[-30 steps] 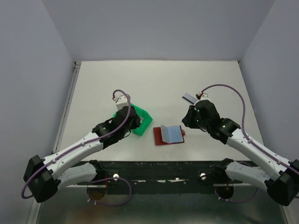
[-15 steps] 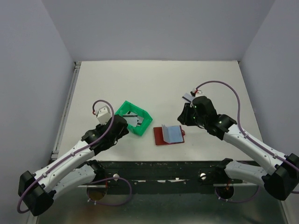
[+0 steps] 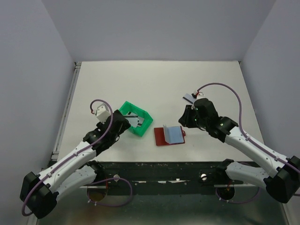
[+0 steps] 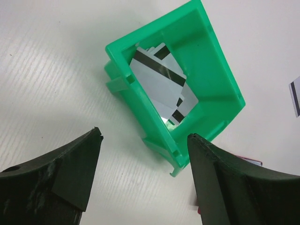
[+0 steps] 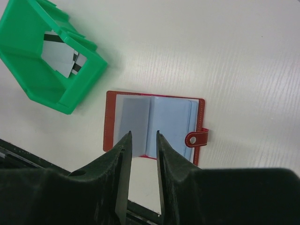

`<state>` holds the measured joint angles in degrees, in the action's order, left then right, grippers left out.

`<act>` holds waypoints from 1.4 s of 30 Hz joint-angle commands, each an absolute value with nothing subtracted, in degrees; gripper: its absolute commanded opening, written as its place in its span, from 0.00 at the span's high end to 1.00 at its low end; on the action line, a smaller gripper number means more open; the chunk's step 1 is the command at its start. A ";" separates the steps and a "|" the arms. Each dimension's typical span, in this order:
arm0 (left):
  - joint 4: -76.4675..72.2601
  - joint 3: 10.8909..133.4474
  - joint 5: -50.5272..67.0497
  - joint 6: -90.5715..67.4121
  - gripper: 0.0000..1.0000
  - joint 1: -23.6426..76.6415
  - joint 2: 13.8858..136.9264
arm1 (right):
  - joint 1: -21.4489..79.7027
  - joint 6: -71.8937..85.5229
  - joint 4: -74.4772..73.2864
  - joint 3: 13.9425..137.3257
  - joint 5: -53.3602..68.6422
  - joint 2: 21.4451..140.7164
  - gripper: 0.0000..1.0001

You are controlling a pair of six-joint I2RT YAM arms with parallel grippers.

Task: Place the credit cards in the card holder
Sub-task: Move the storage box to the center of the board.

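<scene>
The card holder lies open on the table, dark red outside with light blue pages; a sliver of it shows in the left wrist view. Several credit cards with dark stripes lie in the green tray. One more card lies on the table behind my right arm. My left gripper stands wide open and empty just left of the tray. Near the holder's back right corner hangs my right gripper, jaws a narrow gap apart with nothing between them.
The green tray sits tilted just left of the holder. A dark rail runs along the table's near edge close below the holder. Grey walls close in the table at the left, right and back.
My left gripper has drawn back off the tray toward the left and opened wide. The right gripper has shifted slightly left toward the holder, its jaws unchanged.
</scene>
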<state>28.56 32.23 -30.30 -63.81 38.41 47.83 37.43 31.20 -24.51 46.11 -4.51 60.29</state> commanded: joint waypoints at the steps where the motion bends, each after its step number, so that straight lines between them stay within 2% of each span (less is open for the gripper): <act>1: 23.47 33.31 -28.22 -61.70 0.13 35.60 51.05 | 37.35 31.38 -24.26 45.26 -3.60 59.41 0.64; 5: 21.45 33.49 -24.53 -60.74 0.16 32.52 56.15 | 37.35 31.46 -24.43 45.35 -3.60 59.24 0.64; 9: 18.02 32.70 -23.29 -59.42 0.26 31.38 58.53 | 37.35 31.38 -24.70 45.26 -3.69 59.24 0.64; 20: 13.71 33.31 -21.27 -53.00 0.65 29.53 61.08 | 37.35 31.20 -24.96 45.79 -2.55 59.76 0.64; 27: 10.20 31.65 -18.29 -49.84 0.98 29.09 61.61 | 37.35 27.95 -23.91 48.33 5.96 61.43 0.64; 35: 8.35 29.18 -16.79 -49.30 1.00 29.09 58.89 | 38.76 27.77 -21.89 54.57 18.18 67.31 0.63; 42: 8.53 27.60 -16.79 -51.15 1.00 29.18 56.87 | 45.78 26.64 -24.25 65.29 19.95 78.64 0.61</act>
